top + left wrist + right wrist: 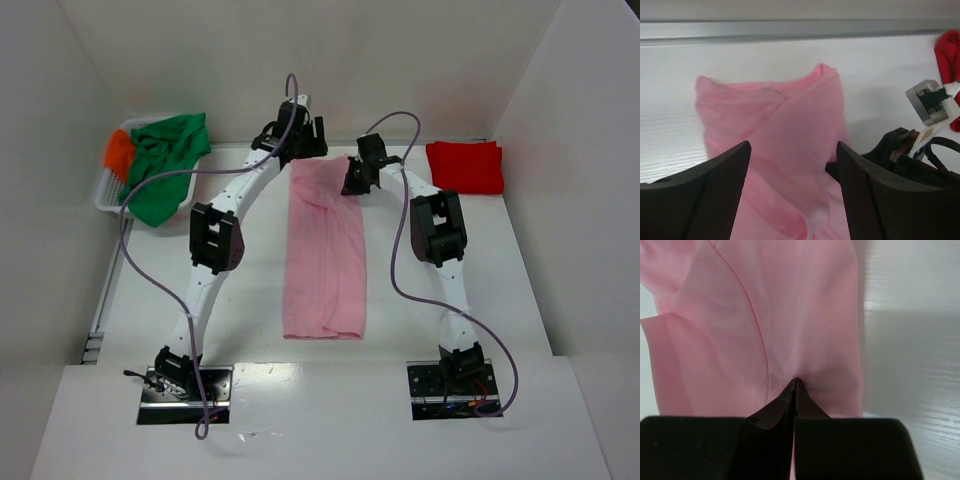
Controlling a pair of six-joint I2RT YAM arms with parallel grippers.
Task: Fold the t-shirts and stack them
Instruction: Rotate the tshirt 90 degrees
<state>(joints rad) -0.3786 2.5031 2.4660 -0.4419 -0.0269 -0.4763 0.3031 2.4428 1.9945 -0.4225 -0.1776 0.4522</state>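
Counting 4 tees: pink tee (325,250) ctr, red tee (466,167) upper rt, green tee (165,165), orange tee (119,153) upper left; 1 basket (108,195).

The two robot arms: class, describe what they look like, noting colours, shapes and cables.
The left arm and right arm have slim white links joined by chunky black joint blocks. A thin purple cable loops loosely along each, down to a black base plate. The left gripper has two broad black fingers with a fine dotted texture.

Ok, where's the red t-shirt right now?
Top view: the red t-shirt lies folded at the far right corner of the table, right of the pink t-shirt.
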